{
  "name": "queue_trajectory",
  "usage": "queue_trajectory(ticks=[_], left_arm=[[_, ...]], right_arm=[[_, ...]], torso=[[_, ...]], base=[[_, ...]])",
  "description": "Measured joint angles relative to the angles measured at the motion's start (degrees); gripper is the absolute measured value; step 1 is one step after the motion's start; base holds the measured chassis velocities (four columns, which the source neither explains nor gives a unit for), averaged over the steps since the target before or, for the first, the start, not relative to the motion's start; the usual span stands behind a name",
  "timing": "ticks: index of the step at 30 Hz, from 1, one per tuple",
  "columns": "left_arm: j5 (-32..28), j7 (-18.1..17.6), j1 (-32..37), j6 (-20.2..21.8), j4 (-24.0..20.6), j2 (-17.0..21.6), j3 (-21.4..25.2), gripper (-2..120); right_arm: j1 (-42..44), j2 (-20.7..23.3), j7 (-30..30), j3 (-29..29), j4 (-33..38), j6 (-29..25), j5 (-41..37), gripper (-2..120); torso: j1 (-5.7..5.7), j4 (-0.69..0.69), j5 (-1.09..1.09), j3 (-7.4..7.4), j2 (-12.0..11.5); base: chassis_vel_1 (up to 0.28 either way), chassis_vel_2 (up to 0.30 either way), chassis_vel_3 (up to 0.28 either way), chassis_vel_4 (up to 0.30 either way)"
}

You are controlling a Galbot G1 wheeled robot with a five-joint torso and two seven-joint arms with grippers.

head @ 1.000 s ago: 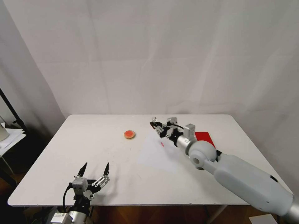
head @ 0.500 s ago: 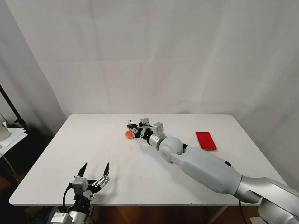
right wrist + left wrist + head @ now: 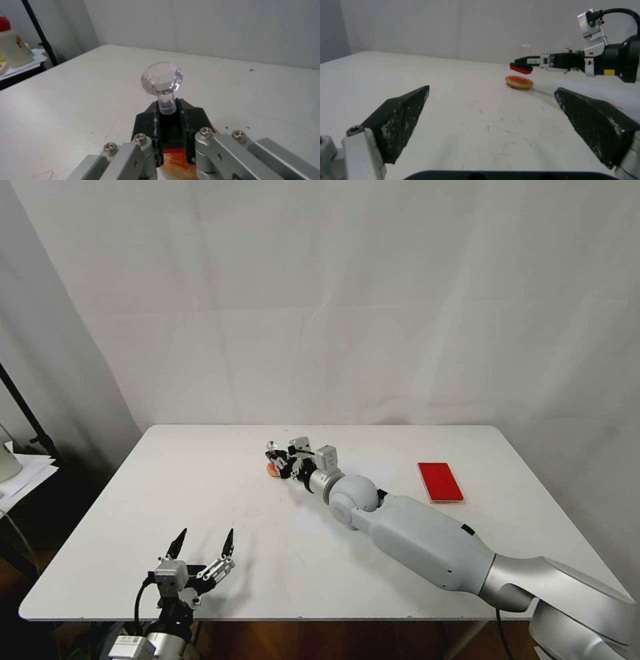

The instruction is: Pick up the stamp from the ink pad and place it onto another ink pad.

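White bench at mid-frame: the right hand, clamped on the stamp, holds it upright just above the round ink pad, not touching; the left hand idles apart, lower left.

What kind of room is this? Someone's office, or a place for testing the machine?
Probably a test or recording setup, not an office: a plain white table stands before hung white sheets, bearing just a red ink pad, a round pad, a sheet of white paper and a stamp in the right gripper.
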State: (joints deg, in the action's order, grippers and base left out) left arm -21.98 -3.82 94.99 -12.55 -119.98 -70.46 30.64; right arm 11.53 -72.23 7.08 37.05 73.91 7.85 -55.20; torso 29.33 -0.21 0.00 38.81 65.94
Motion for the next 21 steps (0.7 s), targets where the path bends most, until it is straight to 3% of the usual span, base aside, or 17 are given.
queue_trajectory(ticks=[21], left_arm=[[0.0, 0.0, 0.0, 0.0, 0.0, 0.0, 0.0, 100]], right_arm=[[1.1, -0.5, -1.5, -0.2, -2.3, -0.8, 0.7, 12]], torso=[[0.0, 0.0, 0.0, 0.0, 0.0]], base=[[0.0, 0.0, 0.0, 0.0]])
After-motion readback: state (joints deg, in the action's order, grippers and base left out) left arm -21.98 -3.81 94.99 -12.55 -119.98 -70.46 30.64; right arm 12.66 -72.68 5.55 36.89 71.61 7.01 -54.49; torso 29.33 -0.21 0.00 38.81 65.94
